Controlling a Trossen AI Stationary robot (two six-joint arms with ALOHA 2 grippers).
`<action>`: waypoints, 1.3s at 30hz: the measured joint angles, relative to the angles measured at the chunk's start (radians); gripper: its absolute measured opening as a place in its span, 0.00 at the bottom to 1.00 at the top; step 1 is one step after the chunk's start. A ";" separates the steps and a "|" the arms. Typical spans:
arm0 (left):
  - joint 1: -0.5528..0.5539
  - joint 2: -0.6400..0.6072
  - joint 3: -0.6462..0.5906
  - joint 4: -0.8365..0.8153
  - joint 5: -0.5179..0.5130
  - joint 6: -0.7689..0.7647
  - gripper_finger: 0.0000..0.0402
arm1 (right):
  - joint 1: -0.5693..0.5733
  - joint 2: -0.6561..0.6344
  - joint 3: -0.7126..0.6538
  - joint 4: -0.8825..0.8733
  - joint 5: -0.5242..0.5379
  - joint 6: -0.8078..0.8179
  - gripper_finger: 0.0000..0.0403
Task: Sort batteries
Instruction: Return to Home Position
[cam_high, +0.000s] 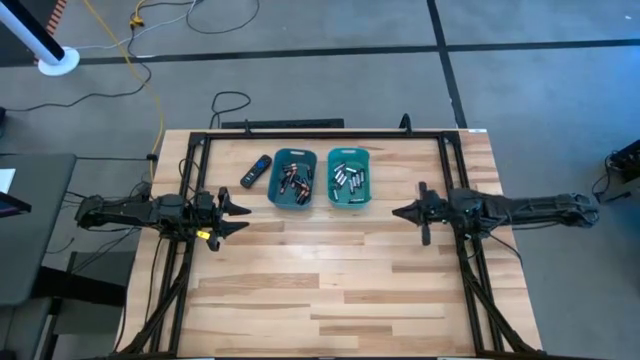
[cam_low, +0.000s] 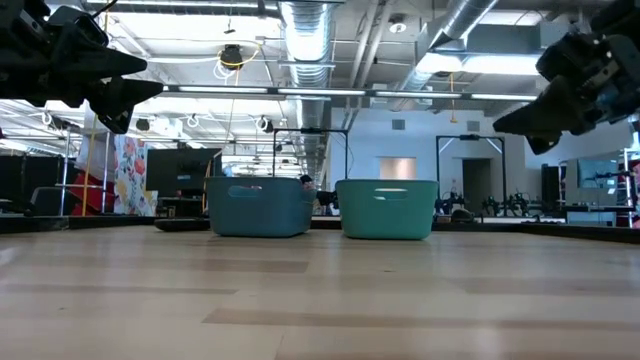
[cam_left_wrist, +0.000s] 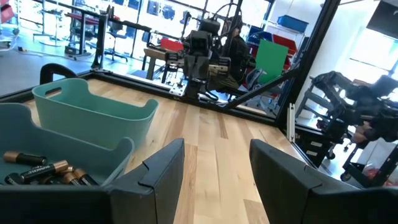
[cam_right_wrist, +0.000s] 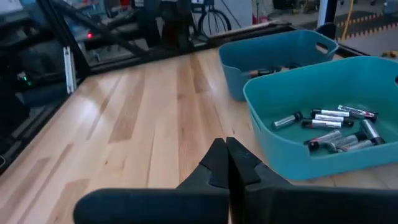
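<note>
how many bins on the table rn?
2. The blue bin stands beside the black remote and holds dark batteries; the green bin stands next to it on the right arm's side and holds silvery batteries. None look hidden.

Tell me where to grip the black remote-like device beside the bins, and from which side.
Grip the device across its narrow width at mid-length, coming straight down from above. It lies flat and diagonal on the table, so its slim long sides are the only faces to pinch. The open left end effector looks nearer.
</note>
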 joint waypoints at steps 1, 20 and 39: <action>0.000 0.000 0.000 0.000 0.000 0.000 0.44 | -0.005 -0.025 -0.018 0.008 -0.003 0.003 0.01; 0.000 0.000 0.000 0.000 0.000 0.000 0.44 | 0.173 -0.271 -0.095 0.033 -0.087 0.049 0.01; 0.000 0.000 0.000 0.000 0.000 0.000 0.44 | 0.167 0.057 -0.095 0.018 -0.054 -0.007 0.06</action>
